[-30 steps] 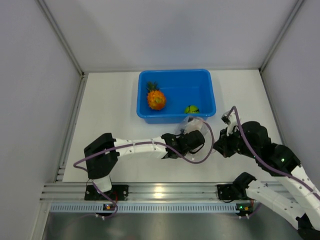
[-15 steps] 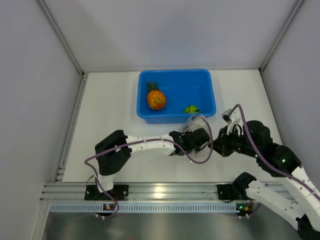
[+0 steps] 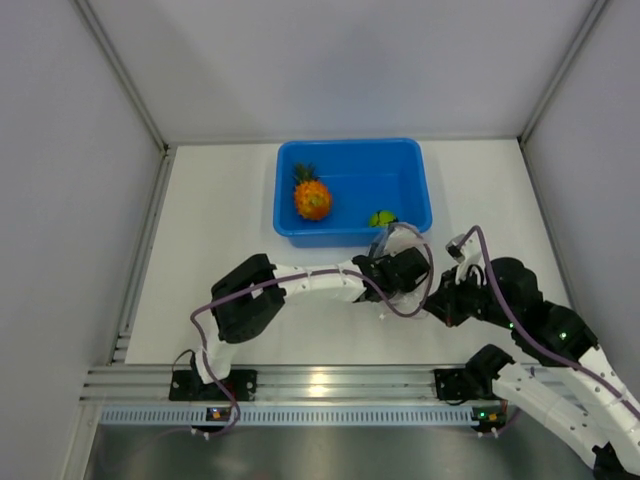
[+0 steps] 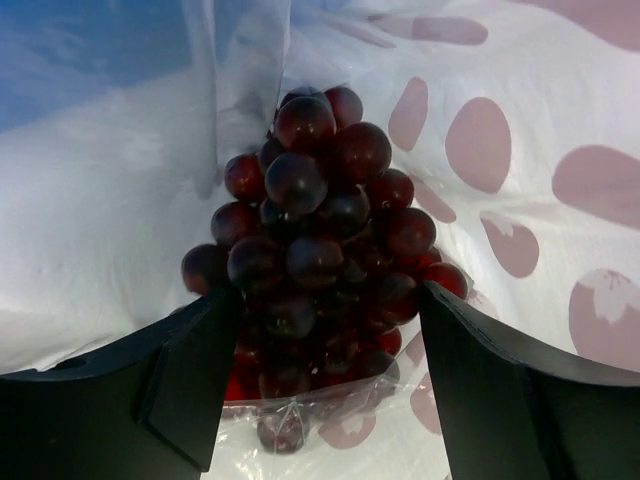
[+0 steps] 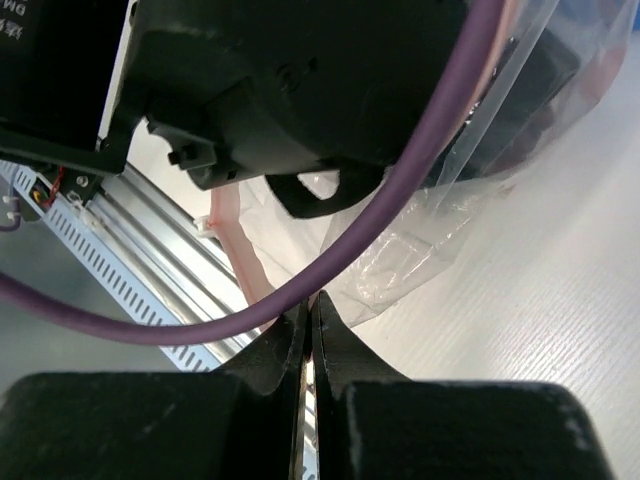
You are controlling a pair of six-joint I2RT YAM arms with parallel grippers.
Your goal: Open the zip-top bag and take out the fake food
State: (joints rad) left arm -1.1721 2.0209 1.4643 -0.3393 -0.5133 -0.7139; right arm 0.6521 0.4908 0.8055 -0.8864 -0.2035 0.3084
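Broadly, from largest to smallest: the blue tub (image 3: 350, 144) stands at the far side of the table (image 3: 220, 230). The zip-top bag (image 3: 398, 243) lies just in front of the tub's near wall, between my two wrists.

The bag is thin, clear, crinkly film. I judge it very light, limp and slippery, so it will slide or bunch unless it is pinned. The best hold on it is the stiffer pink zip strip (image 5: 238, 262) along its mouth.

Of the fake food, the pineapple (image 3: 312, 198) already sits inside the tub. The grape bunch (image 4: 320, 240) is the one piece I can see inside the bag, seen through the open mouth. The green fruit (image 3: 382, 218) lies in the tub by its near wall.

The grapes look like hard, knobbly, hollow plastic: light, not fragile, and liable to roll between flat pads. I would take them across the wide middle of the cluster.

My left gripper (image 4: 325, 330) is pushed into the bag's mouth. Its jaws stand wide on either side of the grape bunch and are closed on nothing. I cannot tell whether the pads brush the outer grapes.

My right gripper (image 5: 308, 322) is pressed fully closed, and the pink strip runs down into the seam between its fingers. I read that as a pinch anchoring the bag's edge.
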